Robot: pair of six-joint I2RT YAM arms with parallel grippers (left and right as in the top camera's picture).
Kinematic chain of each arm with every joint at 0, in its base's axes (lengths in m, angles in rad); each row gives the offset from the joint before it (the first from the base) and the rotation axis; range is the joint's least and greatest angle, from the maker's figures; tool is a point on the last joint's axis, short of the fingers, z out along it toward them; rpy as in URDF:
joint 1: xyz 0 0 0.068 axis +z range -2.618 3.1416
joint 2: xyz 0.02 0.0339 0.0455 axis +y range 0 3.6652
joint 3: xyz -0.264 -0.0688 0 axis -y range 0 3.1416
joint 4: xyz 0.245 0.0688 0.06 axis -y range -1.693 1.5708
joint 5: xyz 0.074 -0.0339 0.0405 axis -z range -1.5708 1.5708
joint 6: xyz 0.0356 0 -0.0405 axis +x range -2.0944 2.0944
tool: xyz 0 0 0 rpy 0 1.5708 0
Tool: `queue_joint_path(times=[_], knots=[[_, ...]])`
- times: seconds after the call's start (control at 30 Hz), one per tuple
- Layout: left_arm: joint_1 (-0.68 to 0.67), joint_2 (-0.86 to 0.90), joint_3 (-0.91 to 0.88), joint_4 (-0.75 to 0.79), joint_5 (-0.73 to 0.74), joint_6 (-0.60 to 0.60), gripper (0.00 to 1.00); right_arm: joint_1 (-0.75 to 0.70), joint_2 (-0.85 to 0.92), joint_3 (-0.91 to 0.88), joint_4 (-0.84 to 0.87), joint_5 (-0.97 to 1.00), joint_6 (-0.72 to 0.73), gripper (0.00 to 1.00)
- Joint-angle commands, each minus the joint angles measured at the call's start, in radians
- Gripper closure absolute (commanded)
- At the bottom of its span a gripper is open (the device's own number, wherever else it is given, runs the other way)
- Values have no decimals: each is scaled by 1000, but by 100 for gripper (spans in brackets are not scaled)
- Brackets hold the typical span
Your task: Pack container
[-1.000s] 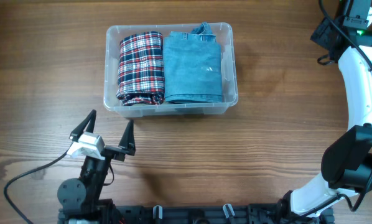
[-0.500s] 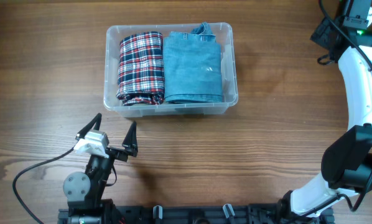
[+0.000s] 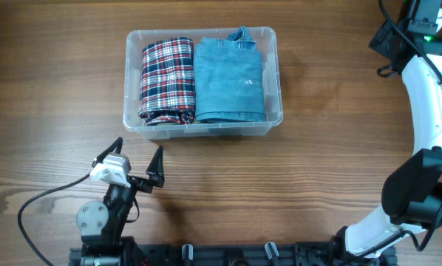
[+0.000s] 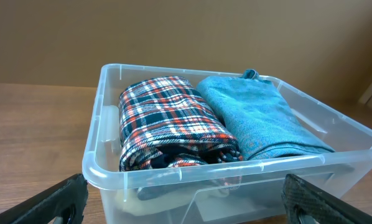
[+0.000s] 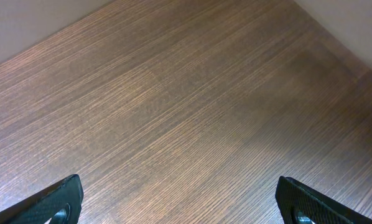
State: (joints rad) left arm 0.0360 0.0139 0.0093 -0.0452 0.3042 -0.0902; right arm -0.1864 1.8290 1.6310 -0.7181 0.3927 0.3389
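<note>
Since a second ago, only the left arm has shifted: it has folded back toward the bottom edge of the overhead frame, and the left gripper (image 3: 139, 145) now sits a little lower and further right, still pointing up-frame at the bin. Nothing else has changed.

The wooden table (image 3: 51, 89) fills the overhead frame. The white right arm (image 3: 432, 103) curves up the right edge, well apart from everything. The container (image 3: 206, 128) stands in the upper middle of the frame. A folded plaid garment (image 3: 166, 80) takes its left half and a folded blue denim garment (image 3: 230, 80) its right half. The two lie side by side and touch.

Packing looks essentially done. Both garments are inside, they cover the floor of the bin between them, and no loose clothing shows on the table. No lid is in view, so I cannot tell whether closing it is part of the job.

The left gripper holds nothing, its fingers spread wide. The right gripper (image 5: 180, 193) is likewise spread and empty. Only the right wrist view shows this, above bare wood, because its fingers are hard to make out in the overhead frame. The left wrist view adds the bin side-on, with both garments sitting at about rim height and the plaid's layered fold facing the camera.
</note>
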Motion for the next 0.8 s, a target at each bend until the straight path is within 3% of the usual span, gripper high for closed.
queue_joint_path(times=[0.0, 0.53, 0.77], knots=[[8, -7, -4, -4, -10, 11, 0, -2, 15, -3, 0, -6, 2, 0], [8, -7, -4, -4, -10, 12, 0, -2, 16, -3, 0, -10, 2, 0], [8, -7, -4, -4, -10, 12, 0, 52, -160, -4, -1, -10, 2, 0]])
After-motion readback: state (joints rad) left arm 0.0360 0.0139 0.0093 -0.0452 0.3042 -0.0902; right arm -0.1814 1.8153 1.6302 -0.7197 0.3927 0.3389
